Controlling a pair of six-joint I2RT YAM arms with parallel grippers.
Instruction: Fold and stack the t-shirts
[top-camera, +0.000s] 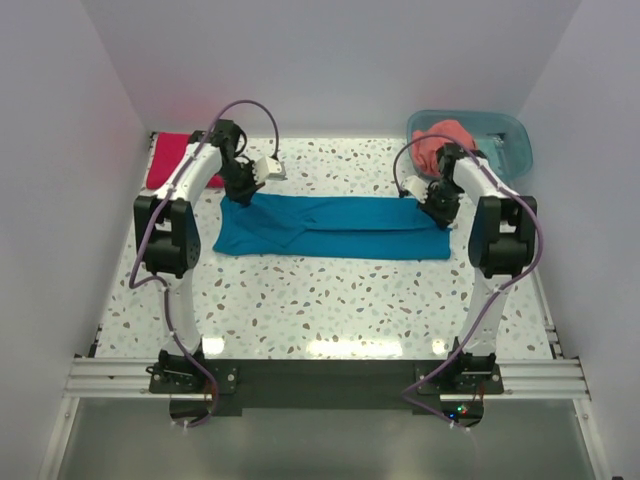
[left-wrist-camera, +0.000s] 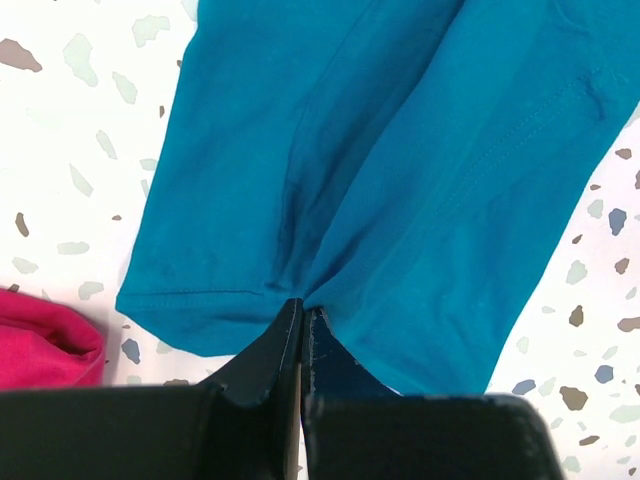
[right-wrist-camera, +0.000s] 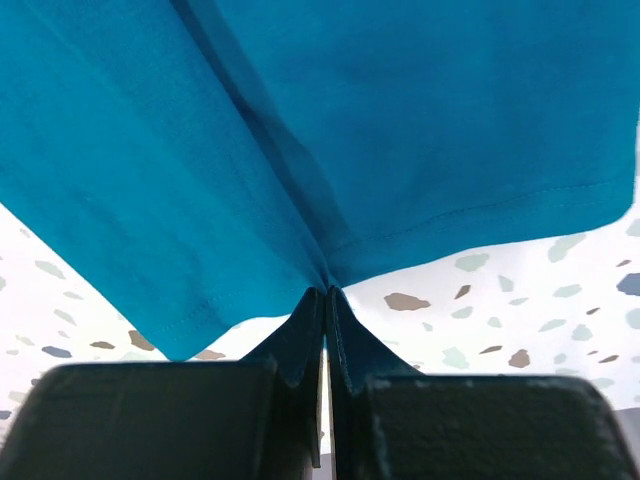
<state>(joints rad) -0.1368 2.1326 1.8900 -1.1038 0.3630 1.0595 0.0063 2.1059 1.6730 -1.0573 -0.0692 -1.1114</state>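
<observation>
Left short end of the teal-blue soft cloth short-sleeved t-shirt (top-camera: 330, 228): left gripper (left-wrist-camera: 301, 308), black fingers pressed together on a small pinch of the hem, with the cloth puckering into creases at the tips. Right short end of the same shirt: right gripper (right-wrist-camera: 325, 292), fingers likewise clamped tight on a pinch of the stitched edge, with folds radiating from the bite. Shirt itself: a long band lying crosswise between the two grippers, flat on the surface, with a diagonal crease toward its left end. Hazards, as judged: each hold is a narrow nip at the very edge, so the cloth may slide out if it is pulled taut or lifted fast. How many layers each pinch takes cannot be told; a single layer caught would let the band open and sag. Unequal travel at the two ends would skew the fold. Beyond the shirt's far-left corner: crimson-magenta folded cloth shirt (top-camera: 168, 160), near enough that a swinging hem might drag it. Beyond the far-right corner: translucent teal plastic tub (top-camera: 515, 140) holding a crumpled salmon-coral cloth shirt (top-camera: 445, 135). Under the shirt: white speckled terrazzo-pattern table (top-camera: 330, 300), smooth, likely offering little grip. Around: plain pale walls (top-camera: 330, 60) on three sides, and an aluminium rail (top-camera: 110, 378) on the shirt's near side.
</observation>
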